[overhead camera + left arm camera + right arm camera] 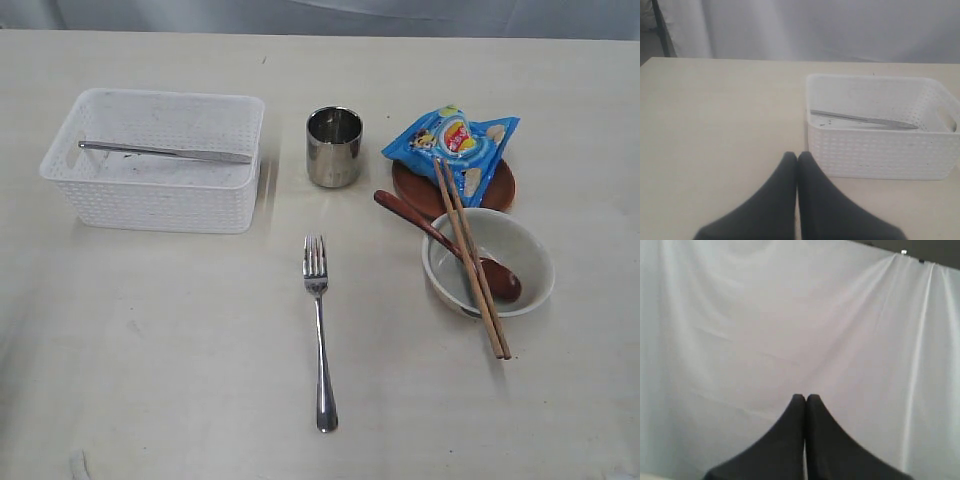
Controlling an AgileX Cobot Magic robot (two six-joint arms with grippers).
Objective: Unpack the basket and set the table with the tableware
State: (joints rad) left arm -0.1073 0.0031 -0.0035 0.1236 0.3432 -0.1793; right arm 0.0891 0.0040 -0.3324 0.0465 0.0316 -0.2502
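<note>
**Knife alone in the basket, both grippers shut and empty**

The white basket [150,205] stands at the far left of the table [150,350]. Only the steel knife [165,152] is inside, lying along its length with its ends against the short walls. Just right of the basket stands the steel cup [333,148], upright. In front of the cup the fork [320,330] lies flat on the table, tines towards the cup.

To the right, the brown plate [412,188] carries the blue snack bag [455,140], which covers most of it. The white bowl [520,250] sits just in front of the plate. The wooden spoon [415,222] rests with its head in the bowl and its handle out over the rim. The chopsticks [470,258] lie across the bag, plate and bowl.

The left gripper [797,156] points nearly level, well short of the basket, fingers pressed together on nothing. The right gripper [806,397] is likewise closed and empty, facing a white curtain [790,315]
</note>
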